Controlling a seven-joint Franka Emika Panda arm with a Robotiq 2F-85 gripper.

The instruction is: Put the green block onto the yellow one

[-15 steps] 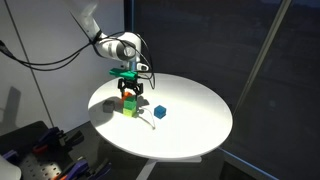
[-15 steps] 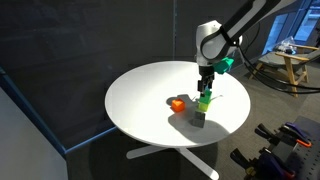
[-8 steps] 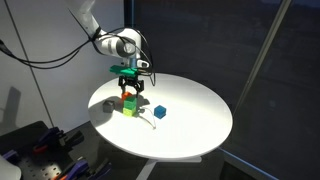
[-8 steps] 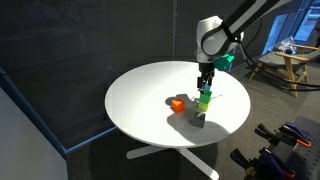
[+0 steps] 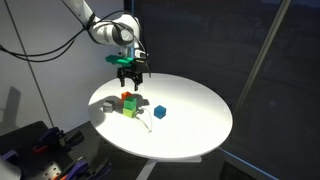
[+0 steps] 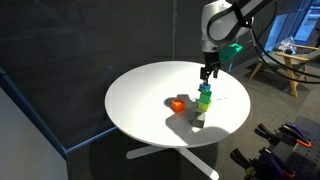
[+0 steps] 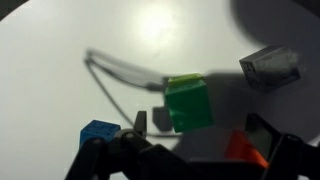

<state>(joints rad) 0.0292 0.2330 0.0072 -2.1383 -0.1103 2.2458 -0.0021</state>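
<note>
Small bright green cube seen stacked on pale yellow cube | pincer held spread above | round white worktop

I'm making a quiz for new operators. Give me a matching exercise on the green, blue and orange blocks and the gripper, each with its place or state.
1 green block
2 blue block
3 orange block
4 gripper

a open, above the green block
b on the yellow one
c on the table, next to the yellow one
d on the table, apart from the others

Pairs: 1-b, 2-d, 3-c, 4-a
</note>
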